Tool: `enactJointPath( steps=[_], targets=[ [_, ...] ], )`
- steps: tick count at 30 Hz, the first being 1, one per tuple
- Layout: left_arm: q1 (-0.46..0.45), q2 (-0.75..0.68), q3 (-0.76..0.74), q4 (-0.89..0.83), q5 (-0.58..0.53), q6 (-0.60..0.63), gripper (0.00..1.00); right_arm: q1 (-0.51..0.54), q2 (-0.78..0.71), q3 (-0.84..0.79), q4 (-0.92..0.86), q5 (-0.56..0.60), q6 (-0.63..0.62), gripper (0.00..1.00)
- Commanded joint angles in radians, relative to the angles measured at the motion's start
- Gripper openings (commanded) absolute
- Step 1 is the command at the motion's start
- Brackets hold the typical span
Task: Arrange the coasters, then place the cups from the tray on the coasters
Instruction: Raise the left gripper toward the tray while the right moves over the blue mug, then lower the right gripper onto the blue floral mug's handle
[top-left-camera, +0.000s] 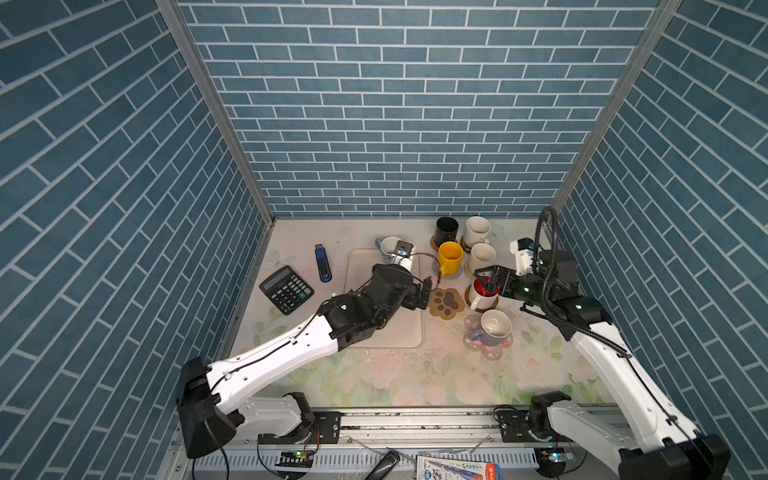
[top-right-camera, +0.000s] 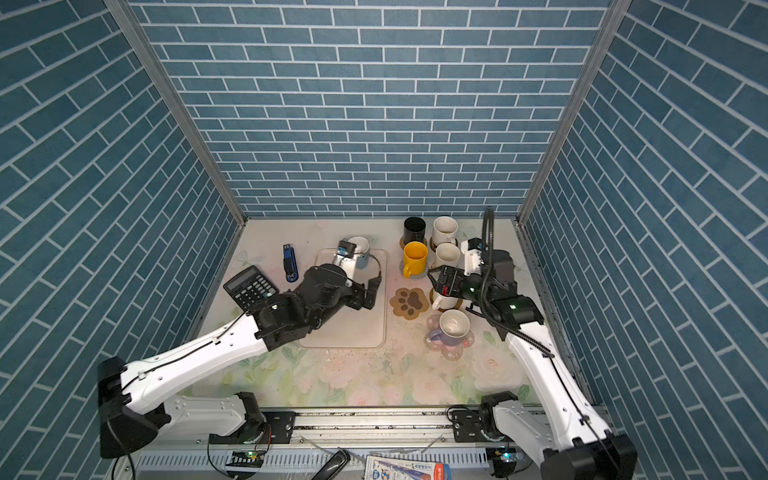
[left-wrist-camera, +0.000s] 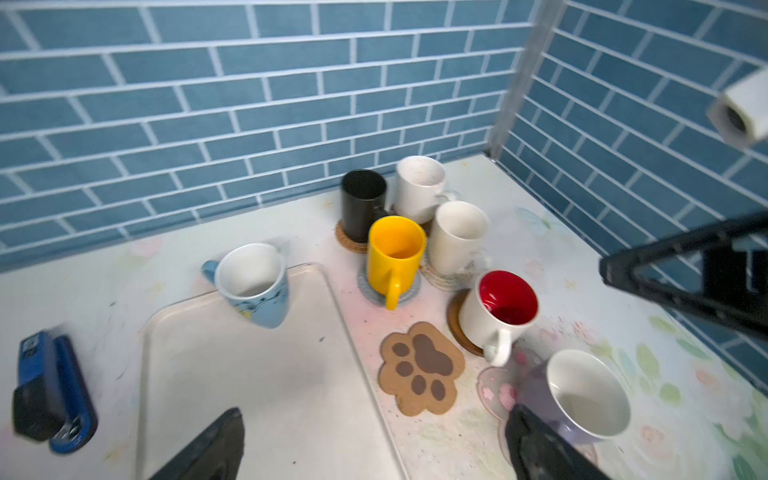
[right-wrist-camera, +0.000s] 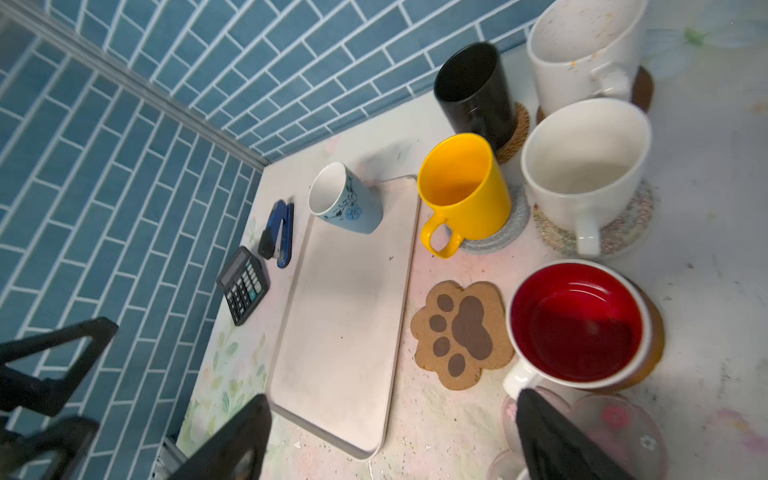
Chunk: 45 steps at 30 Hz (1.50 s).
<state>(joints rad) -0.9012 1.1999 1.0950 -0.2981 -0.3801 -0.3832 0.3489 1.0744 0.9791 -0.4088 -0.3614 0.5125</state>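
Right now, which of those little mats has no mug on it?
The brown paw-shaped coaster, between the tray and the red-inside mug; each other mat carries a mug.

Top views: high over me, far off, looking down on the whole table (top-left-camera: 374, 374).
My left wrist: near, facing the cups (left-wrist-camera: 397, 253).
My right wrist: nearer, sharing those cups and the tray (right-wrist-camera: 345, 311).

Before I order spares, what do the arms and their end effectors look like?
Both are white-shelled with black joints: left arm, right arm. Thin black cables run along them; a ribbed black hose loops over the right one. The left end effector and right end effector are black with hollow triangular fingers.
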Motion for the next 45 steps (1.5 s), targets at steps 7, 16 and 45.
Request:
enactJointPath(
  steps=[7, 16, 45],
  targets=[
    [0.245, -0.087, -0.126, -0.047, 0.076, -0.138, 0.99, 0.162, 0.383, 0.316, 0.029, 0.054, -0.065, 0.91],
    [0.476, 0.009, -0.198, 0.141, 0.219, -0.204, 0.99, 0.151, 0.847, 0.831, -0.146, -0.020, -0.139, 0.84],
    [0.577, 0.287, -0.213, 0.435, 0.232, -0.142, 0.99, 0.099, 1.627, 1.647, -0.063, -0.310, 0.042, 0.07]
  ],
)
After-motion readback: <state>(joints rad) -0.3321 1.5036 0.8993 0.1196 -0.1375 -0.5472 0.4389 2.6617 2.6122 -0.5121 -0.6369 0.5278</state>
